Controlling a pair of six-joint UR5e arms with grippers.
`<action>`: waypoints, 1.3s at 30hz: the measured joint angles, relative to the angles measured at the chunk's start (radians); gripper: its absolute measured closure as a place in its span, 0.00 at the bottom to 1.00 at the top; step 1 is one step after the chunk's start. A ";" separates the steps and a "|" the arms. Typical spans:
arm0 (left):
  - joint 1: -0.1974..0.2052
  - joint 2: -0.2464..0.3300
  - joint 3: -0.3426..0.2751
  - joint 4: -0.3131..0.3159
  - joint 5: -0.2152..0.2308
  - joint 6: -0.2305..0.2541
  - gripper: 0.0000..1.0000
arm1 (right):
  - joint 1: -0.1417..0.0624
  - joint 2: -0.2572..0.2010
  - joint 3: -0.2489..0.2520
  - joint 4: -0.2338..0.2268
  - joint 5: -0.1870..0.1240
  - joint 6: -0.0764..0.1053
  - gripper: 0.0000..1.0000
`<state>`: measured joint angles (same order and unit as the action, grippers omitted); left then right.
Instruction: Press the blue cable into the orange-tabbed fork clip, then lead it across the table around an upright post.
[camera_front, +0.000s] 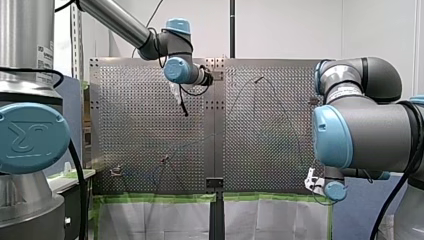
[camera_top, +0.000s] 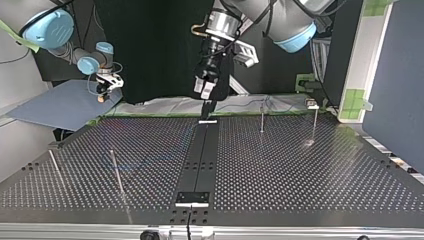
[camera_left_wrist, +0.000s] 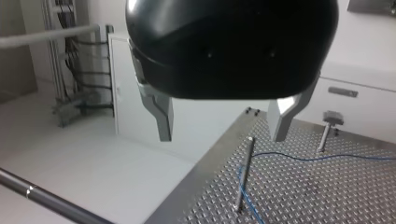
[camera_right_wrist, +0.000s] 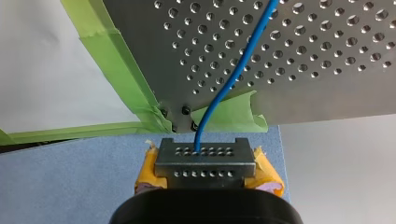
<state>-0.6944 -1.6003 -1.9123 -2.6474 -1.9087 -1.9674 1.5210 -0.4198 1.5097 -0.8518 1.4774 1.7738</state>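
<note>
My right gripper (camera_right_wrist: 205, 161) clamps the cable (camera_right_wrist: 238, 70) running to 1 o'clock, my left gripper (camera_left_wrist: 223, 123) hangs apart, empty; a hard tug could snag it on the table (camera_right_wrist: 303, 84) corner.

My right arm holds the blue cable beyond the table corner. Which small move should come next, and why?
Probably lower my left gripper toward the blue cable beside the post. Its jaws stand open and empty above them, and the cable lies loose on the table there, while my right gripper is shut on it off the corner.
</note>
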 joint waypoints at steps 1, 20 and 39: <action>0.003 0.000 -0.008 0.007 0.003 -0.001 0.00 | 0.001 0.000 0.000 0.001 0.000 0.000 1.00; 0.034 -0.003 -0.153 0.073 0.041 -0.002 0.00 | 0.001 0.000 0.000 0.000 -0.007 0.000 1.00; 0.037 -0.047 -0.310 0.116 0.044 0.056 0.00 | 0.001 0.000 -0.001 0.001 -0.009 0.000 1.00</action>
<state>-0.6572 -1.6476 -2.2220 -2.5319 -1.8646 -1.9119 1.5225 -0.4203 1.5090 -0.8505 1.4685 1.7735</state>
